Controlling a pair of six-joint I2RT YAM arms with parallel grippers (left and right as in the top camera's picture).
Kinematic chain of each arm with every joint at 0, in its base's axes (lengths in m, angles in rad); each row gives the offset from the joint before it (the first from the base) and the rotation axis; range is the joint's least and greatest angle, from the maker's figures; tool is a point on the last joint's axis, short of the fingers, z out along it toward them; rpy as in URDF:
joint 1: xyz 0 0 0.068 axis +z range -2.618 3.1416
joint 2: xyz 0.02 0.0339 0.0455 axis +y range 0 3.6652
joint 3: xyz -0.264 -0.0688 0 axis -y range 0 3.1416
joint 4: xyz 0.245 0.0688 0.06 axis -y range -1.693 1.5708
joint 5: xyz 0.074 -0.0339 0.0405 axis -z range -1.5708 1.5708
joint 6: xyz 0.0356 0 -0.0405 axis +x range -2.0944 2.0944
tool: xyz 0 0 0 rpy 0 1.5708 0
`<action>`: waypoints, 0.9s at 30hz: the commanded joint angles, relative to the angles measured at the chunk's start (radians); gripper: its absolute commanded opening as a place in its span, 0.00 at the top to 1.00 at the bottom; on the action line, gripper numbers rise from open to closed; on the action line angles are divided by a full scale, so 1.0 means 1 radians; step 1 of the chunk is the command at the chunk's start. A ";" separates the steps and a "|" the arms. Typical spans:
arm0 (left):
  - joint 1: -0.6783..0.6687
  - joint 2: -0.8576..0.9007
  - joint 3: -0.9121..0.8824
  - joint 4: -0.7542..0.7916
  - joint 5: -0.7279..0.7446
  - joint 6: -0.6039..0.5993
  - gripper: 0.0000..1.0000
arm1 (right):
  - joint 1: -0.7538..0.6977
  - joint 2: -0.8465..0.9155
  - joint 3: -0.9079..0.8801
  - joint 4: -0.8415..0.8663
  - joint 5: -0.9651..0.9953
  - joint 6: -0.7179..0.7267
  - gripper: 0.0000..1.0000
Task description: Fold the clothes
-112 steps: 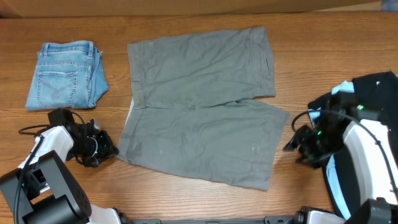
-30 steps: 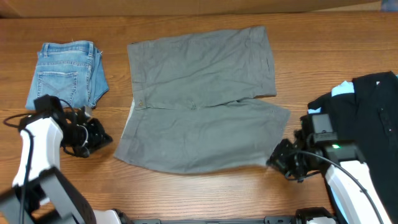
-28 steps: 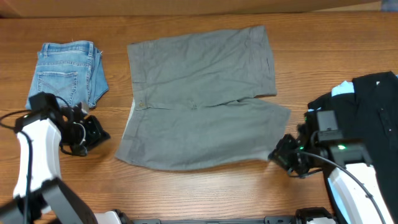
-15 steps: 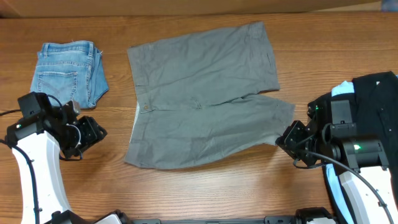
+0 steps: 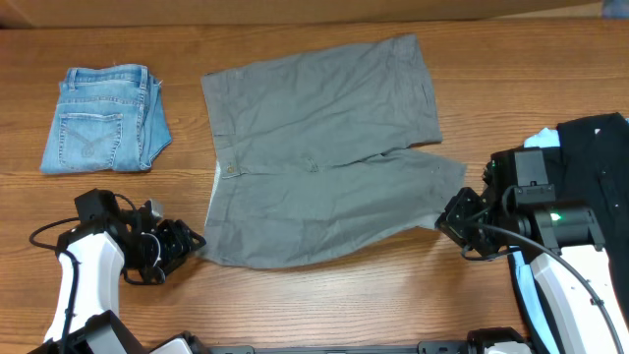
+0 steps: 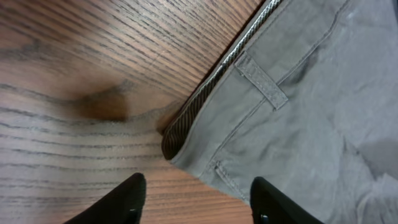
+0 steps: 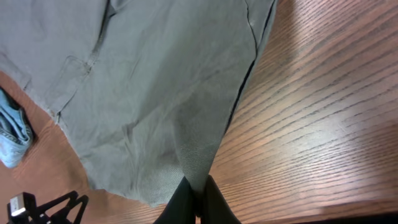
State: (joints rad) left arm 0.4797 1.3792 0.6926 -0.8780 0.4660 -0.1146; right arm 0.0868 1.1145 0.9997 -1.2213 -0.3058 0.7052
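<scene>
Grey-khaki shorts [image 5: 319, 157]: one pair, spread open in the middle of the bench [image 5: 295, 310], waistband toward the left edge and both legs toward the right edge. The far leg lies flat. The near leg is creased and drawn up at its hem corner. A belt loop and the striped inner lining of the waistband show at the near-left corner in the left wrist view.

Black garment [image 5: 601, 157]: heaped at the right edge of the bench, partly covered by the right arm, well apart from the grey-khaki shorts.

Blue denim shorts [image 5: 103, 120]: folded, back pocket up, near the far-left corner of the bench, apart from everything else.

Right gripper [image 5: 454, 218]: toward the near-right of the bench, fingers [image 7: 198, 198] pressed together and pinching the hem corner of the near leg, with the cloth rising into the pinch.

Left gripper [image 5: 193, 243]: low over the bench toward the near-left, fingers spread. The waistband corner lies just ahead of the gap between them, and neither finger touches it.
</scene>
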 commanded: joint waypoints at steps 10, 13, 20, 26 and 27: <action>-0.003 0.002 -0.032 0.060 0.049 -0.051 0.29 | 0.005 0.005 0.023 0.015 0.019 -0.008 0.96; -0.003 0.002 -0.071 0.081 0.058 -0.051 0.29 | 0.005 0.005 0.023 0.017 0.014 -0.043 0.96; -0.003 0.006 -0.164 0.202 0.051 -0.100 0.37 | 0.005 0.005 0.023 0.019 0.014 -0.051 0.96; -0.003 0.006 -0.189 0.294 0.051 -0.145 0.52 | 0.005 0.005 0.023 0.018 0.013 -0.063 0.96; -0.003 0.006 -0.192 0.308 0.051 -0.145 0.54 | 0.005 0.005 0.023 0.018 0.014 -0.074 0.96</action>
State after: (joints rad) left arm 0.4797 1.3804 0.5205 -0.5926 0.5171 -0.2329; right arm 0.0868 1.1233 0.9997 -1.2060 -0.3031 0.6544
